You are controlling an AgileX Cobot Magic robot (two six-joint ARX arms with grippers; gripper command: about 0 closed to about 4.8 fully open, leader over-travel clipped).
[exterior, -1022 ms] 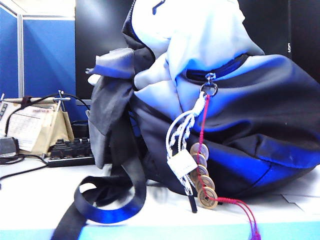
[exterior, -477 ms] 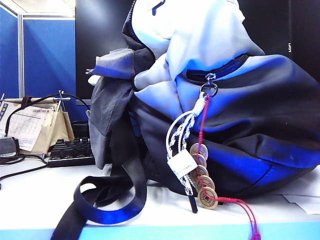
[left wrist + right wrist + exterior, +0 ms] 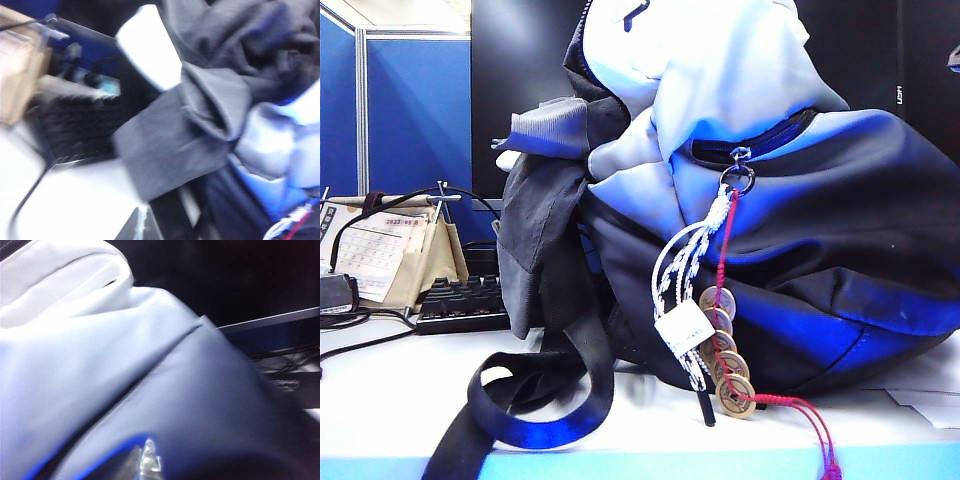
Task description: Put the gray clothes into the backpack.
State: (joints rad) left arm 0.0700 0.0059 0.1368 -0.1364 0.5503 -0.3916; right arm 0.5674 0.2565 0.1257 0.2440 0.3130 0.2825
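The backpack [image 3: 770, 200] bulges on the white table, pale whitish-blue on top and dark navy below. The gray clothes [image 3: 545, 200] hang rumpled out of its left side, partly inside the opening; in the left wrist view the gray clothes [image 3: 185, 130] spill beside the backpack's pale fabric [image 3: 270, 145]. My left gripper [image 3: 142, 227] is shut and empty, held back from the cloth over the table. My right gripper [image 3: 146, 462] is shut and empty, close to the backpack [image 3: 75, 365] where pale fabric meets navy. Neither gripper is clearly seen in the exterior view.
A black webbing strap [image 3: 545, 400] loops on the table in front of the bag. A braided cord, tag [image 3: 682, 325] and bronze coins [image 3: 732, 392] dangle from the zipper. A black keyboard [image 3: 460, 300], a desk calendar [image 3: 380, 255] and cables sit at the left.
The strap loop and the hanging cloth flap have stayed in place. A small grey part now shows at the exterior view's top right edge.
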